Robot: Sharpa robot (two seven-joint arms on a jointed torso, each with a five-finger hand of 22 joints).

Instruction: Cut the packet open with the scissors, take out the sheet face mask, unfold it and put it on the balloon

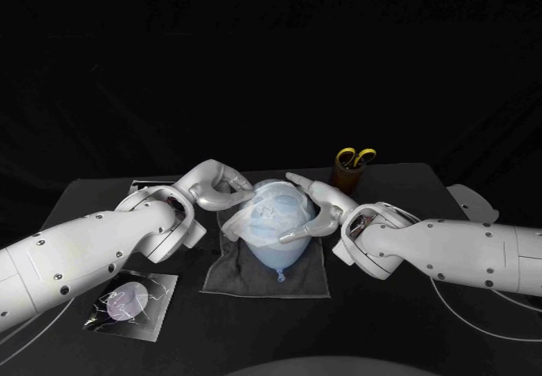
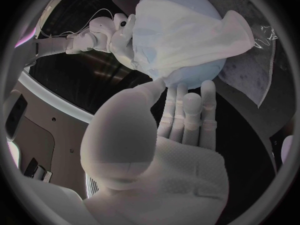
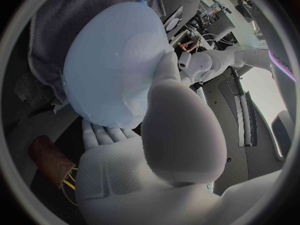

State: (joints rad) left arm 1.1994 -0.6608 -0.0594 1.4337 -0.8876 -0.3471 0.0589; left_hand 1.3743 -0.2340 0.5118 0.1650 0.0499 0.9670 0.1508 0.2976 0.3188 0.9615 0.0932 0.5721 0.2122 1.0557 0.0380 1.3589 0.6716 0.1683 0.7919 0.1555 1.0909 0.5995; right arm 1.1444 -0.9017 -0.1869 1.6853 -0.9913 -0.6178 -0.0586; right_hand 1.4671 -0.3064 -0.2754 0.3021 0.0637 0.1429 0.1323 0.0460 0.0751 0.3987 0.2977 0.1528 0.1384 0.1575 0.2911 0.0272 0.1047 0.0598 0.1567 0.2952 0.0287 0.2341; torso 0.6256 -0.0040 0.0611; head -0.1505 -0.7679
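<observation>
A pale blue balloon point(image 1: 276, 235) lies on a dark grey cloth point(image 1: 265, 274) at the table's middle. The white sheet mask point(image 1: 251, 215) is draped over the balloon's upper part, its cut-outs showing. My left hand point(image 1: 214, 188) is at the balloon's left side. In the left wrist view its thumb tip touches the lower edge of the mask point(image 2: 181, 40). My right hand point(image 1: 319, 207) cups the right side of the balloon point(image 3: 106, 65), fingers at its far side and thumb against it. The scissors point(image 1: 358, 157) stand with yellow handles up in a brown holder point(image 1: 348, 178).
The cut, shiny packet point(image 1: 130, 301) lies flat at the front left of the table. The brown holder stands at the back right, close behind my right forearm. A dark box edge point(image 1: 153, 185) sits behind my left arm.
</observation>
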